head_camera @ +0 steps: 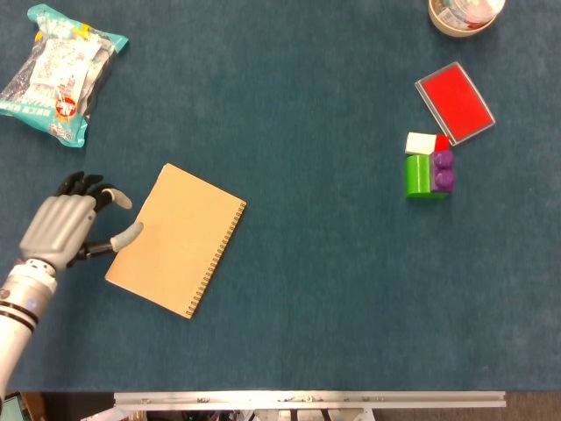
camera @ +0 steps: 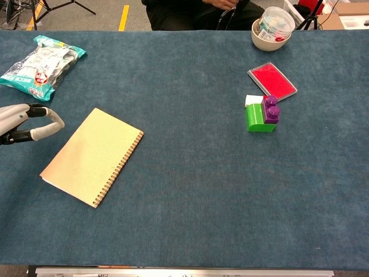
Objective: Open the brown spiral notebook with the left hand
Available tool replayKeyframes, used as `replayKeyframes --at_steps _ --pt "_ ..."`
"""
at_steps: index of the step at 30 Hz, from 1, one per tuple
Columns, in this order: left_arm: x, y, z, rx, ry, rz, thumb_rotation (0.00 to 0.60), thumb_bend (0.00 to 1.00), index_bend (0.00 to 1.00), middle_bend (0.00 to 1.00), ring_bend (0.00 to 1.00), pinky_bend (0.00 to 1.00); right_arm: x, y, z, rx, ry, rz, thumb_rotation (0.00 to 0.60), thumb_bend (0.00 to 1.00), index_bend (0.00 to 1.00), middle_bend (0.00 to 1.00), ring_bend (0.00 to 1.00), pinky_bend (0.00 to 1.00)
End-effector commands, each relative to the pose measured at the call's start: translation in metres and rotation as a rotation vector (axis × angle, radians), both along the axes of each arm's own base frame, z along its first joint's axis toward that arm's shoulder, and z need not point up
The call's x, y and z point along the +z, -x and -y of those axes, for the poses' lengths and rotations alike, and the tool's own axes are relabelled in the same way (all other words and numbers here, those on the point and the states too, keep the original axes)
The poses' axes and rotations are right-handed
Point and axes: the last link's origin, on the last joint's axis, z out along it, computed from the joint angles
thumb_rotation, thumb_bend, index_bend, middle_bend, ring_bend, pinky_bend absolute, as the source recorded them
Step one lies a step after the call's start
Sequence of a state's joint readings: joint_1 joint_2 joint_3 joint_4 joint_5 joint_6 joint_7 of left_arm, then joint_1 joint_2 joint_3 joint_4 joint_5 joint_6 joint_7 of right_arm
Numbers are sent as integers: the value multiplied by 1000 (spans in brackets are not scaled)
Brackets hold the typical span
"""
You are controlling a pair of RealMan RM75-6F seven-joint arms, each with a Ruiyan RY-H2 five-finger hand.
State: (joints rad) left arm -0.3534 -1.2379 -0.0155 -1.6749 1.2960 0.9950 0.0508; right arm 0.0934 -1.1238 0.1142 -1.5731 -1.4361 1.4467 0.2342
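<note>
My left hand (head_camera: pixel 61 224) released, fingers apart | closed notebook (head_camera: pixel 176 239) just beside my fingertips | best to catch the cover's near edge, lift toward the spiral.

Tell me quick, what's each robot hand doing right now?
Left hand: open, fingers apart, holding nothing, beside the notebook.
Right hand: not in view.

A teal snack bag (head_camera: pixel 60 70) lies at the far left corner of the blue tabletop (head_camera: pixel 307 289). On the right, a red ink pad (head_camera: pixel 454 102) sits tilted, with a white block (head_camera: pixel 422 142) just beside its near corner. A green block (head_camera: pixel 418 175) touches a purple block (head_camera: pixel 443 171). A bowl (camera: pixel 271 27) stands at the far edge.
</note>
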Motion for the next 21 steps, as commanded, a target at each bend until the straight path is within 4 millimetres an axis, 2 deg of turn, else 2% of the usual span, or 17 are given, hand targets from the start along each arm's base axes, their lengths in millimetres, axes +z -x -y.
replayKeyframes --at_steps 1,7,12,21 --pt "-6 -6 0 -28 -1 9 0 173 303 223 91 1 1 1 -1 -3 2 -1 600 533 382 369 277 367" --pt "-12 -23 -1 -193 28 41 0 173 244 158 69 0 1 2 -1 -4 0 -3 600 532 382 369 277 367" --pt "-19 -43 -12 -335 102 57 0 173 234 135 39 0 0 1 -1 -3 -1 -4 600 532 381 369 277 367" --pt "-44 -74 -26 -521 240 15 0 173 235 115 0 0 2 2 -3 -13 7 -12 600 532 382 369 277 367"
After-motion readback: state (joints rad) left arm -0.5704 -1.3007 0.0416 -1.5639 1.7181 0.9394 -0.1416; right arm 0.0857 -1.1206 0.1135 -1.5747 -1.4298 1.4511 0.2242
